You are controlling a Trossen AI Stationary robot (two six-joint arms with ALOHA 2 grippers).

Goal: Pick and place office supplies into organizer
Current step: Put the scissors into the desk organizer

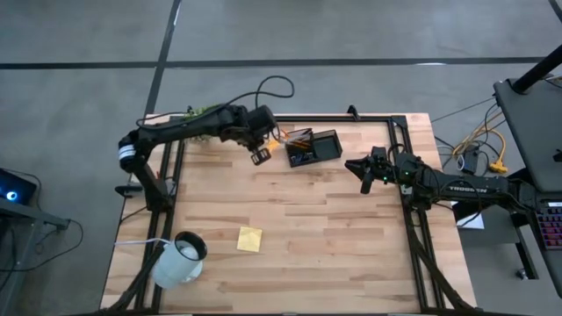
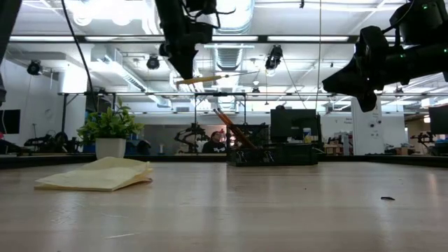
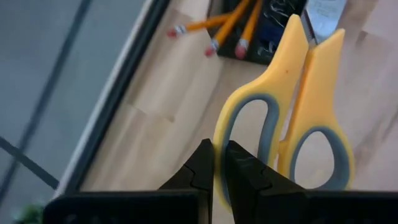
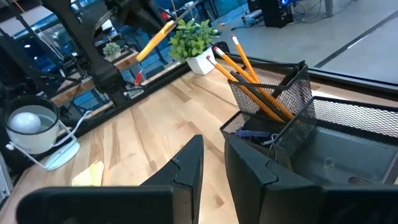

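Scissors are hanging clamped in the left gripper just beside the organizer in the high view; the sticky-note pad is lying on the counter; the right gripper is waiting nearby; its wrist view is showing fingers slightly parted, holding nothing; pencils are leaning in the organizer.

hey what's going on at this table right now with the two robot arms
The left gripper is shut on the yellow-handled scissors, holding them in the air just beside the black organizer at the far side of the table. Orange pencils already stand in the organizer. The right gripper hangs above the table on the organizer's other side, holding nothing. A yellow sticky-note pad lies on the table, not yet put away, near a white desk lamp.
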